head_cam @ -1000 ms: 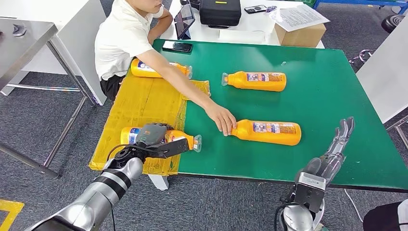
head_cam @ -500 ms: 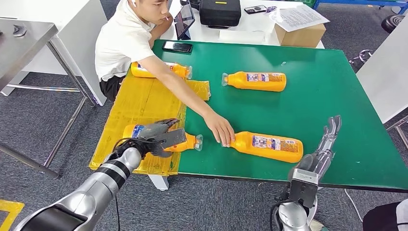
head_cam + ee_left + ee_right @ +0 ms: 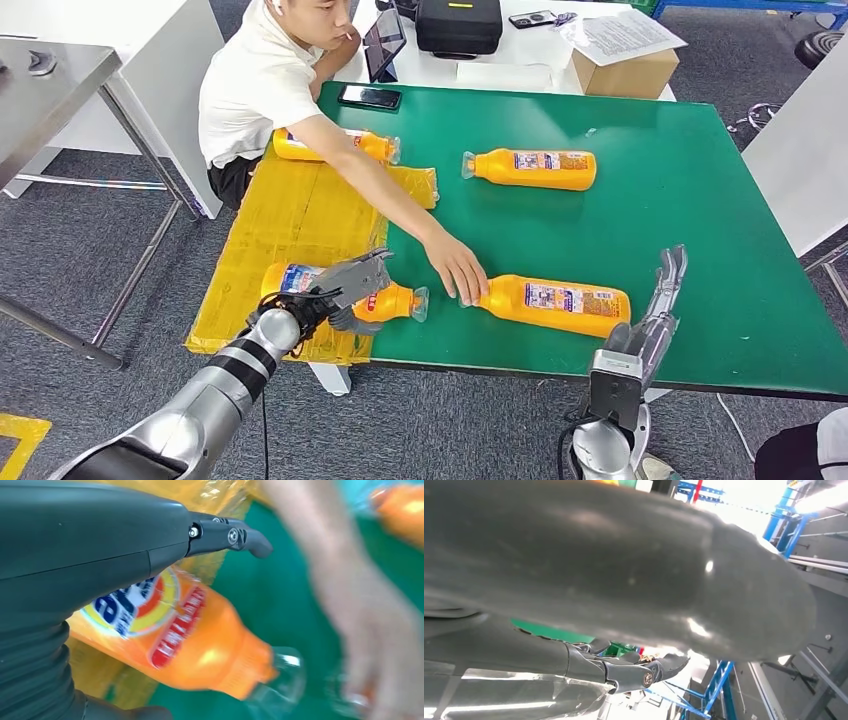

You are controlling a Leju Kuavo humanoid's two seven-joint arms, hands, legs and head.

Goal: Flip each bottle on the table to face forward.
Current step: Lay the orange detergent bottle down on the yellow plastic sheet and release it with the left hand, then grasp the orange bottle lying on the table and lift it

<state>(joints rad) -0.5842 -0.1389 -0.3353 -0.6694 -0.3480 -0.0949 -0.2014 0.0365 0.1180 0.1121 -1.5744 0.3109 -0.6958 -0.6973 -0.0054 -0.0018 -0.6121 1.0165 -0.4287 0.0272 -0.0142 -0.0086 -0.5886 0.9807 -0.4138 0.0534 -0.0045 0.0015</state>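
Note:
Several orange bottles lie on their sides on the green table. My left hand is open over the near-left bottle at the edge of the yellow mat. Up close, that bottle shows its blue and red label, its clear cap toward the table's middle. A person's hand rests on the cap end of the near-right bottle. My right hand hovers open just right of that bottle, fingers straight. A third bottle lies at the back centre. A fourth lies at the back left, behind the person's arm.
The person sits at the table's far-left corner, arm reaching across the yellow mat. A phone lies at the back edge. On a white table behind are a tablet, a black case and a cardboard box.
My left hand has opened and let go of the near-left bottle, which has shifted a little rightward. My right hand has moved left, closer to the near-right bottle. The person's hand stays at that bottle's cap.

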